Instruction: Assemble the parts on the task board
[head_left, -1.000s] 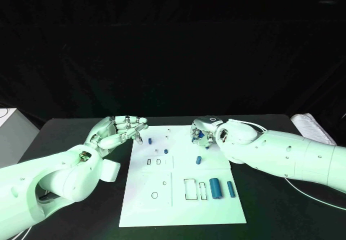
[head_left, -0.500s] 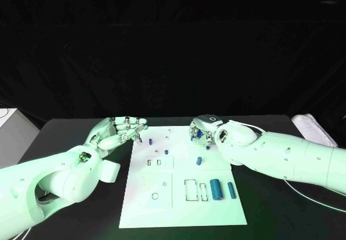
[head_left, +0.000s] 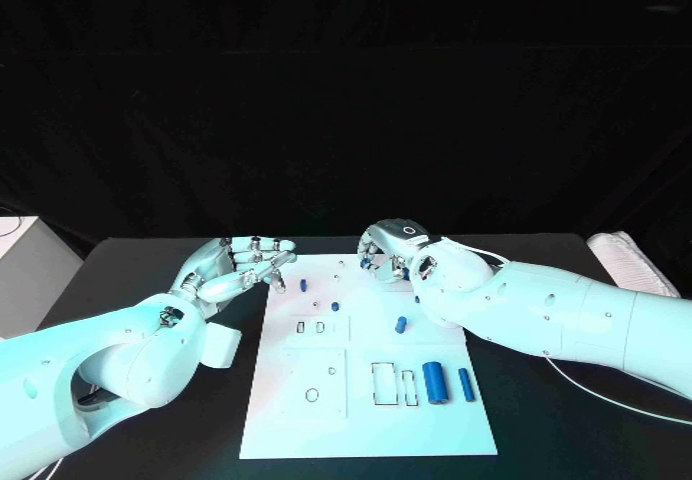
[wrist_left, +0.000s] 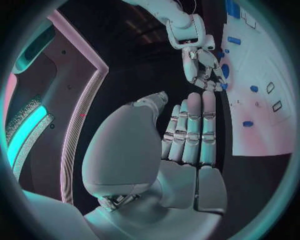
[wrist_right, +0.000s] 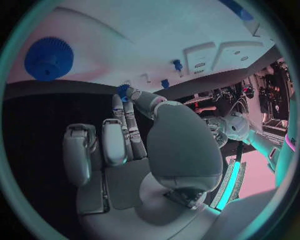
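Task board (head_left: 368, 400) step: right hand (head_left: 387, 252) pinching a small blue gear (wrist_right: 123, 91) over far edge; next, seating it. Left hand (head_left: 238, 262) hovering, fingers loosely spread, empty.

No legible text or labels, apparently.

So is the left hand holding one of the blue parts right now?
No, the left hand has its fingers stretched out flat and bare in its wrist view, with nothing between them and the thumb.
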